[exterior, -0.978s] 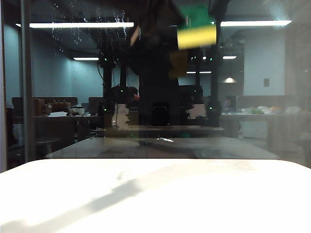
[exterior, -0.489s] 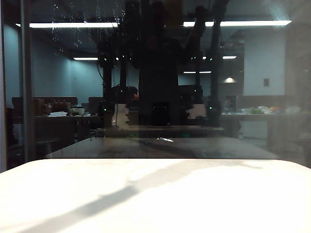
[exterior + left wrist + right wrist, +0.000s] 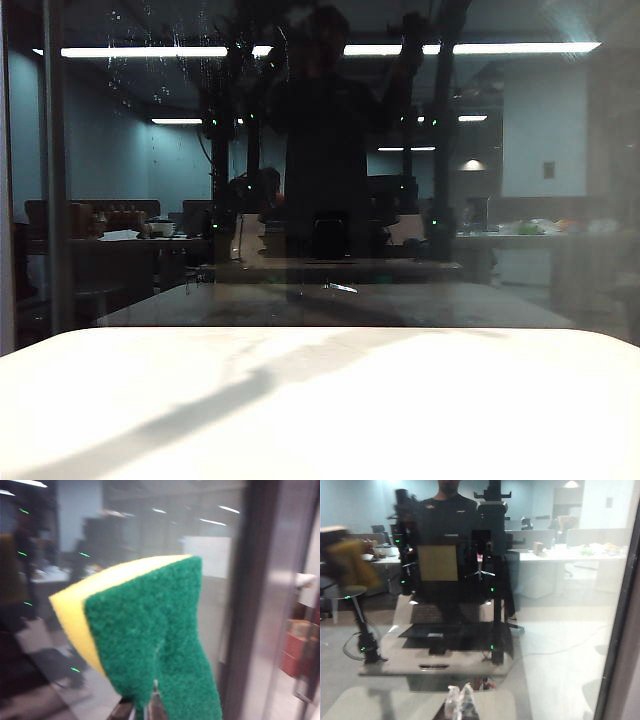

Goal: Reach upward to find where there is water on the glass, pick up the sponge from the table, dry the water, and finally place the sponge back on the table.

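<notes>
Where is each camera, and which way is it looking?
Exterior view: low behind the table, facing the glass; a bit of the right arm shows at the top edge.
Left wrist view: on the left arm, near the glass; left gripper pinches the sponge.
Right wrist view: on the right arm, facing the glass; right gripper tips show, shut.
All views share the glass.

Dim, glare on glass [image 3: 560, 200] — wrist views blurry.

Green-yellow sponge [image 3: 150, 640] upright near glass [image 3: 220, 605], droplets [image 3: 160, 75] apparently remaining
</notes>
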### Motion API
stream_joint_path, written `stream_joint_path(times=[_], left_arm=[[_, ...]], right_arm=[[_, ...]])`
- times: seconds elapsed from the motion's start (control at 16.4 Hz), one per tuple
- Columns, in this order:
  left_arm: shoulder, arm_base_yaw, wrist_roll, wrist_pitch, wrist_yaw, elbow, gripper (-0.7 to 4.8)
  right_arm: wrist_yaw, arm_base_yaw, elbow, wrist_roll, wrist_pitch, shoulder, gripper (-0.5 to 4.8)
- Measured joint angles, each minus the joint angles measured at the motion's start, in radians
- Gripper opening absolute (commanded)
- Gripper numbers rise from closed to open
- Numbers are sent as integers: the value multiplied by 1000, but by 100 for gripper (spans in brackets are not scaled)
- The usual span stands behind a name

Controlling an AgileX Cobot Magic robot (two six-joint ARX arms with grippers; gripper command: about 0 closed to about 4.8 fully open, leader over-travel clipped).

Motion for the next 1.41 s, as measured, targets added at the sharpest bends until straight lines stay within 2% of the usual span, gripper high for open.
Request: stream_joint_path(times=[0.18, 0.31, 0.43, 0.67, 0.92, 1.22, 1.41], left_arm=[[0, 89, 0, 51, 0, 16, -6], [2, 172, -41, 138, 0, 16, -6], [10, 201, -49, 176, 1, 17, -6], [79, 212, -66, 255, 3, 19, -6], [190, 214, -92, 255, 6, 18, -6], [237, 215, -93, 307, 5, 18, -6], [238, 256, -117, 350, -14, 19, -6]], right_arm=[[0, 0, 0, 0, 0, 0, -9], [0, 0, 0, 0, 0, 0, -9], [0, 0, 0, 0, 0, 0, -9], [0, 0, 0, 0, -4, 0, -9], [0, 0, -1, 0, -8, 0, -9], [0, 0, 0, 0, -11, 0, -9], [0, 0, 0, 0, -24, 0, -9]])
